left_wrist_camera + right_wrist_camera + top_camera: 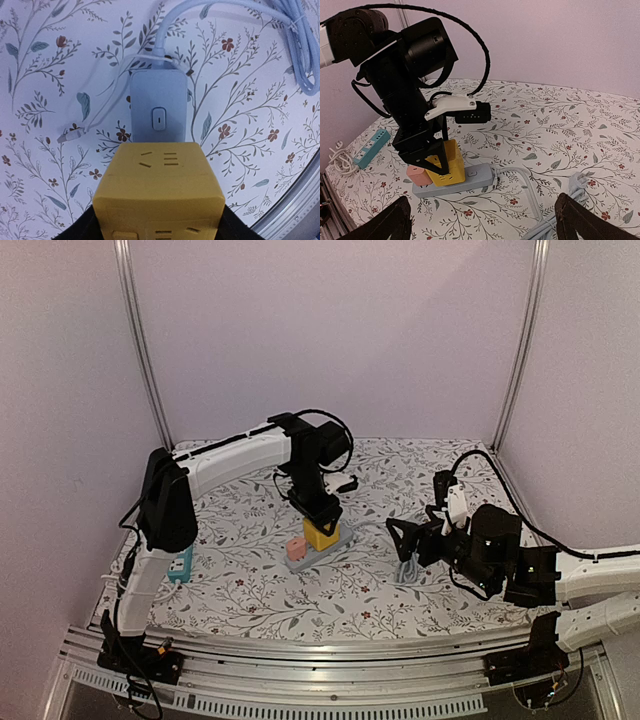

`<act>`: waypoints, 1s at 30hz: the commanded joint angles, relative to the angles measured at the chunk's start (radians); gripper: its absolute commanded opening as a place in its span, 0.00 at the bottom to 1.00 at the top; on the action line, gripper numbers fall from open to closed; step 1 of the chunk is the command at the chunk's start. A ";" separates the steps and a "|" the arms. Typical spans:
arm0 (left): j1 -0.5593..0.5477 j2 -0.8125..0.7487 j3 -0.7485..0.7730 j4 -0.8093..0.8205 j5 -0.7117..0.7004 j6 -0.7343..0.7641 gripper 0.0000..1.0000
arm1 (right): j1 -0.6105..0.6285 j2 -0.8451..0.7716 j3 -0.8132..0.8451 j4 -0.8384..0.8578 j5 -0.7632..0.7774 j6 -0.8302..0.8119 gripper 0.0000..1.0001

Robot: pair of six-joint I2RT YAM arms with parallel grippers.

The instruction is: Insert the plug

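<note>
A yellow cube plug [320, 534] sits on top of a grey power strip [328, 550] at the table's middle, next to a pink plug [297, 549] on the same strip. My left gripper [318, 515] is shut on the yellow plug from above. In the left wrist view the yellow plug [160, 190] fills the bottom, with the strip's switch end [157, 112] beyond it. Its pins are hidden. My right gripper [408, 540] is open and empty to the right. The right wrist view shows the yellow plug [451, 162], the strip [475, 177] and the pink plug [417, 175].
A teal power strip [181, 565] lies at the left edge, with a white cable coil [337, 157] by it. The grey strip's cord runs right to a bundled coil [408, 570] under my right gripper. A metal rail [330, 645] bounds the front.
</note>
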 commanded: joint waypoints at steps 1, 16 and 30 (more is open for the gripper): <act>-0.011 0.019 0.029 -0.006 -0.011 0.002 0.00 | -0.003 0.001 0.017 0.016 -0.012 -0.005 0.99; -0.012 -0.041 0.019 -0.012 -0.019 -0.001 0.00 | -0.004 0.002 0.017 0.016 -0.019 -0.004 0.99; -0.013 -0.069 0.006 0.005 -0.019 -0.006 0.00 | -0.004 0.001 0.019 0.016 -0.026 -0.002 0.99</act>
